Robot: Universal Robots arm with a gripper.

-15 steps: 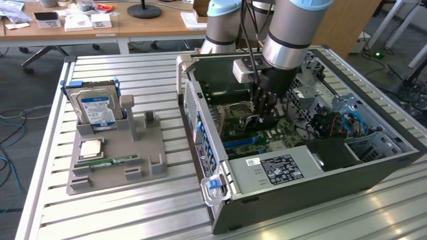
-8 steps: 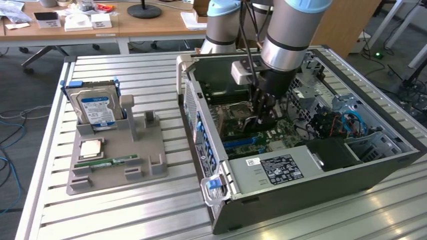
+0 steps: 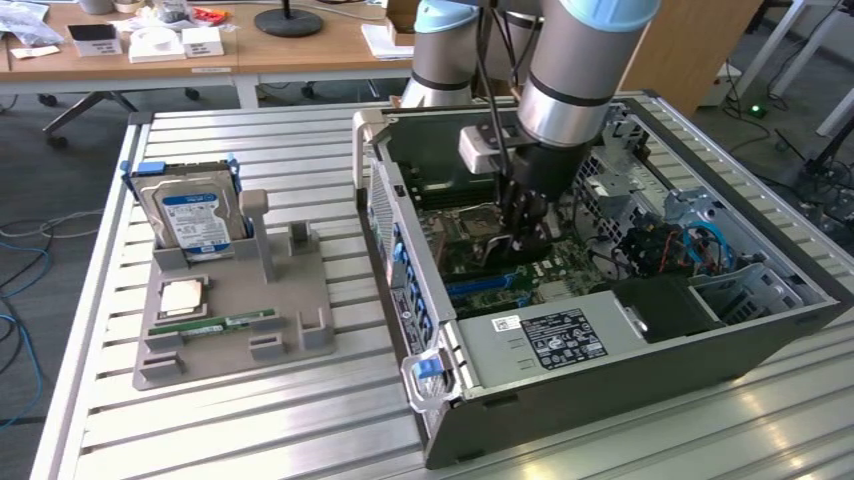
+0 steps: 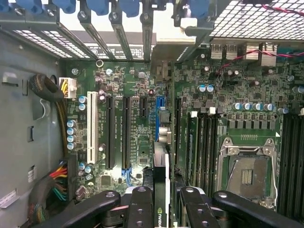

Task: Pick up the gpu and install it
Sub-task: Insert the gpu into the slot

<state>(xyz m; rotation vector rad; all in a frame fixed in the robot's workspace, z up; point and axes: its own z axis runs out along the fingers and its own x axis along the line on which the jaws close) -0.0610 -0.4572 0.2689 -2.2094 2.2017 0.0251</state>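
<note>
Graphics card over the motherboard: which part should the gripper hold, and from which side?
Probably the edge away from the motherboard, approached from above, clamping the two flat faces. The graphics card is thin and stands on edge, with its far edge facing the slots, so that edge should stay free. The gripper holds it this way.

We see the gpu (image 4: 160, 190) edge-on in the wrist view: a thin dark card with a small green logo on its edge. It stands upright between the jaws, over the motherboard (image 4: 137, 85), in line with the blue slot (image 4: 157, 116). Whether it is seated we cannot tell.
</note>
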